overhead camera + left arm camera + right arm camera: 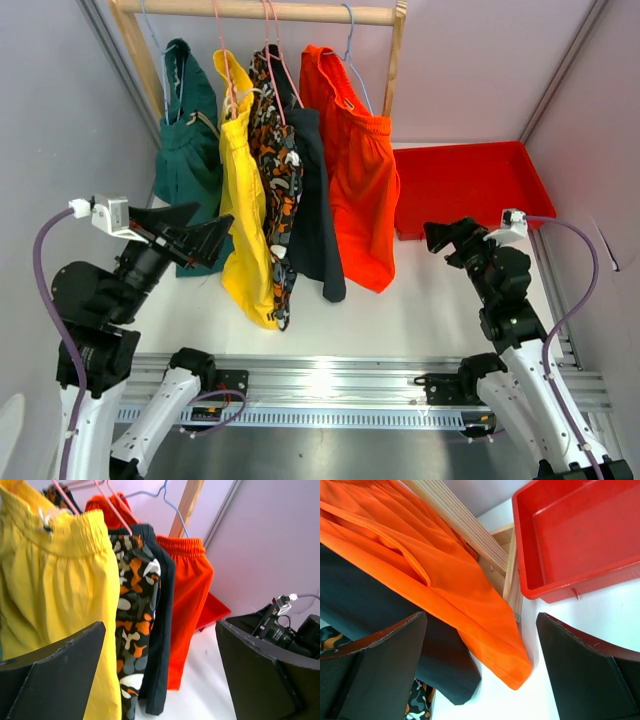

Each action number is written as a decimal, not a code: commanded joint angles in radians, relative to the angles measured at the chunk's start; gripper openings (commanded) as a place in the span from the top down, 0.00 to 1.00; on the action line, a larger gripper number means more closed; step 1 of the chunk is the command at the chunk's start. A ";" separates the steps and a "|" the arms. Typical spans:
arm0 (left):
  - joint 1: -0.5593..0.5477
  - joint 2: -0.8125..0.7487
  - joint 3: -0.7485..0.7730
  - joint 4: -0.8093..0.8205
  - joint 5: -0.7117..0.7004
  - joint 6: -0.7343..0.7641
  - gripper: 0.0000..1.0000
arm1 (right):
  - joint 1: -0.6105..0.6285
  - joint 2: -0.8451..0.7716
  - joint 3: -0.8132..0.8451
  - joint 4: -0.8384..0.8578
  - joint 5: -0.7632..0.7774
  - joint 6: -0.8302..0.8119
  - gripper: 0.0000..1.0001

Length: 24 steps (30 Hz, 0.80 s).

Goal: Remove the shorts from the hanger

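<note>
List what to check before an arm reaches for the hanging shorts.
1. Left gripper open, nothing held: ok.
2. Right gripper open, nothing held: ok.
3. Yellow shorts face the left gripper, unobstructed: ok.
4. Orange shorts hang before the right gripper: ok.
5. How either pair fastens to the hangers: cannot tell.
6. Red tray beside the rack, in view: ok.

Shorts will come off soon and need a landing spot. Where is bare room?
The red bin looks empty. Bare table lies between the orange shorts and the right gripper. Crowded: beneath the rack, by the left gripper.
</note>
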 commanded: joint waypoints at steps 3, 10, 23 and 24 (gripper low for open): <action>-0.004 0.029 0.060 -0.027 0.070 0.108 0.01 | 0.004 0.024 0.009 -0.025 -0.010 -0.007 0.01; -0.005 0.184 0.290 -0.092 0.087 0.088 0.15 | 0.004 -0.028 0.001 -0.055 0.080 -0.030 0.01; -0.439 0.862 1.107 -0.361 -0.525 0.219 0.12 | 0.005 0.031 0.089 -0.199 0.082 -0.104 0.01; -0.458 0.947 1.139 -0.371 -0.543 0.229 0.11 | 0.005 0.031 0.092 -0.206 0.089 -0.105 0.01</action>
